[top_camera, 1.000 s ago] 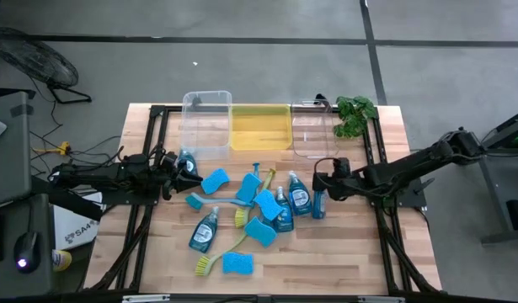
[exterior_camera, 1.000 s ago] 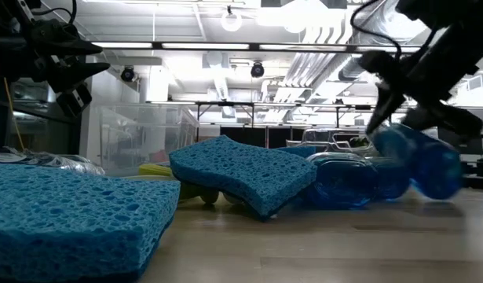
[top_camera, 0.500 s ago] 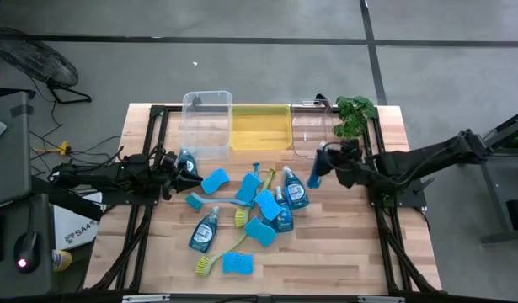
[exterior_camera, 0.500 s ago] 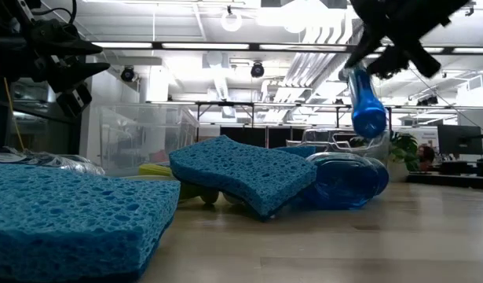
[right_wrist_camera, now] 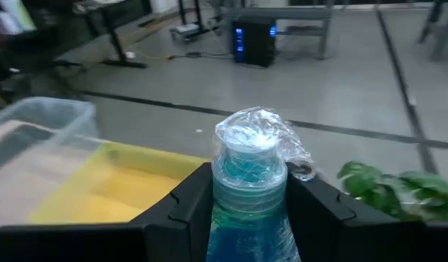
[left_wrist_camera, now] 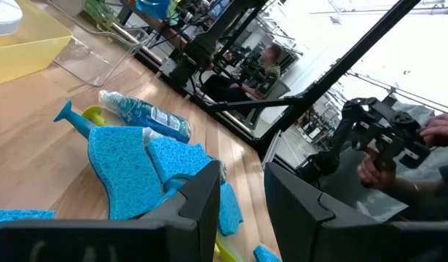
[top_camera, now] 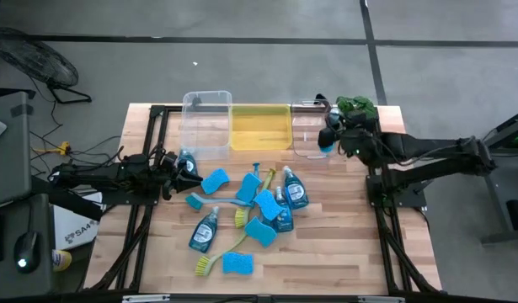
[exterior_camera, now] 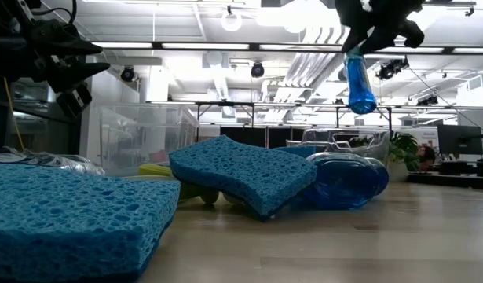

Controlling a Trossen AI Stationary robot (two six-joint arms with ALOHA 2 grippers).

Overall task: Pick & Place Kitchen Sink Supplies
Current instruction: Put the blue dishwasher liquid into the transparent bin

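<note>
Carrying a dish soap bottle [top_camera: 327, 140], the right gripper [top_camera: 330, 136] is now sitting at about two o'clock on the worktop [top_camera: 343, 252] in the high view, over the clear bin [top_camera: 307, 135] beside the plant [top_camera: 355, 114]; a second ago it was holding that bottle low at the right edge of the central pile, so the lift and carry are finishing and a release into the bin looks next. The left gripper [top_camera: 184, 171] is waiting at nine o'clock, unmoved, near another bottle [top_camera: 186, 158], and I cannot tell its opening here. Remaining bottles, sponges and brushes are lying in the centre, so much sorting is outstanding.

In the low view the bottle [exterior_camera: 357, 82] is hanging upright high above the pile, where earlier it was tilted near the wood.

In the left wrist view the left gripper's fingers [left_wrist_camera: 198, 207] are standing slightly apart, holding nothing.

In the right wrist view the jaws are clamping the bottle's neck [right_wrist_camera: 247, 191], its cap under plastic wrap, with the yellow bin [right_wrist_camera: 122, 185] beyond.
</note>
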